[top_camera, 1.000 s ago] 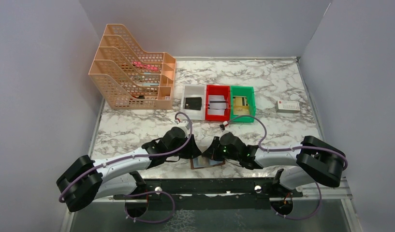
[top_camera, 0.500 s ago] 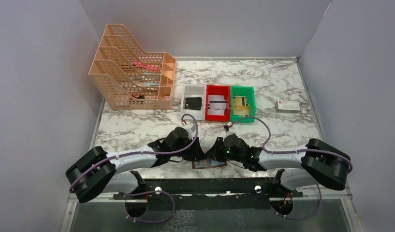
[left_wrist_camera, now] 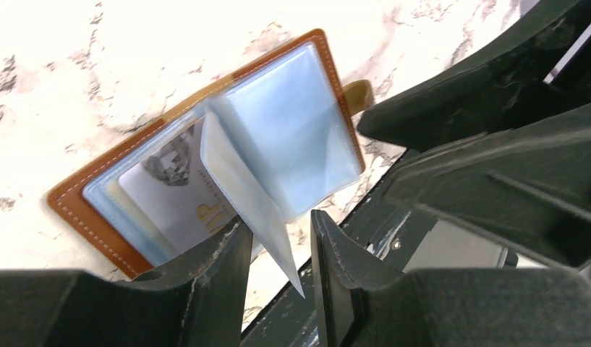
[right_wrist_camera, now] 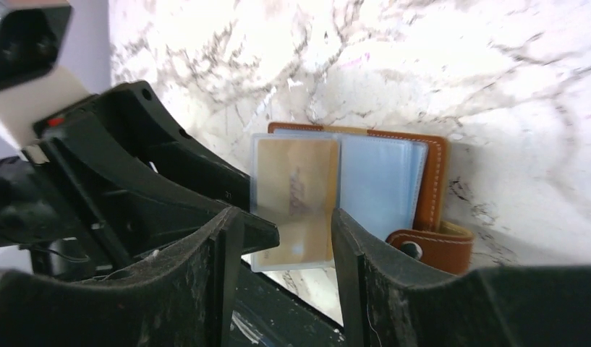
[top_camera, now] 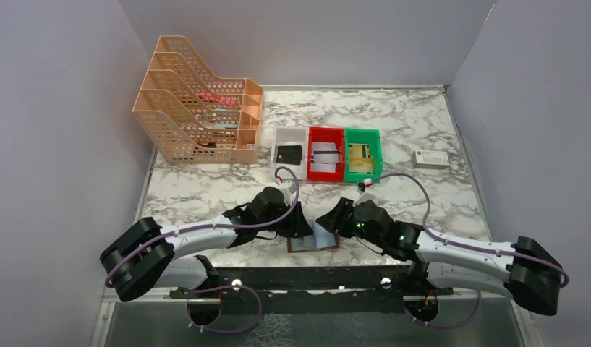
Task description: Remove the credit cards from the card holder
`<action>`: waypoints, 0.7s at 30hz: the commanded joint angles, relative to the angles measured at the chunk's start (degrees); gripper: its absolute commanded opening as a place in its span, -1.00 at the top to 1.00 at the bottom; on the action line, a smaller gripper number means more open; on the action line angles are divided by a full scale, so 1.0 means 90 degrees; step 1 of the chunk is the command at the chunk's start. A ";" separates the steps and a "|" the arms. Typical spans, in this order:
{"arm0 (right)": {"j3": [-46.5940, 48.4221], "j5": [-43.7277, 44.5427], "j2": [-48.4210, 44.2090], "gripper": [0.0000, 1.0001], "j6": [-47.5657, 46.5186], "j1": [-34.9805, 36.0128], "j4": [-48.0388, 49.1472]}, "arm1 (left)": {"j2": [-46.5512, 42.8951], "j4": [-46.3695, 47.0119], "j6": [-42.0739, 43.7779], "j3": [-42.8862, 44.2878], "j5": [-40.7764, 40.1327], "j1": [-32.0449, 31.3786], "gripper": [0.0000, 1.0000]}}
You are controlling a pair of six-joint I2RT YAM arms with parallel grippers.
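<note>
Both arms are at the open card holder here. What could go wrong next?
The left gripper has open jaws astride a raised sleeve holding a gold card; closing may pinch plastic and card together, so the card stays in. The card holder lies at the near edge of the table, its brown cover apparently unpinned; a pull may drag or lift it. The right gripper sits right beside, so the arms could bump.
</note>
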 commanded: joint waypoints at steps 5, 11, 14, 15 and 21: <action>-0.0026 0.1531 -0.1794 -0.07 0.0393 0.0022 -0.2283 | 0.0418 0.0610 0.0069 0.0448 0.0412 -0.0086 0.18; -0.0126 0.1680 -0.2426 -0.08 0.0454 0.0019 -0.2647 | 0.1190 0.0823 0.0101 0.0891 0.0485 -0.0507 0.16; -0.0109 0.1731 -0.2433 -0.08 0.0531 0.0023 -0.2768 | 0.1329 0.0767 0.0144 0.1050 0.0353 -0.0697 0.10; -0.0099 0.1726 -0.2407 -0.07 0.0532 0.0017 -0.2769 | 0.1304 0.0663 0.0167 0.1077 0.0255 -0.0720 0.07; -0.0070 0.1502 -0.2091 -0.05 0.0436 0.0024 -0.2446 | 0.0820 -0.0223 0.0490 0.1153 -0.0395 -0.0747 -0.09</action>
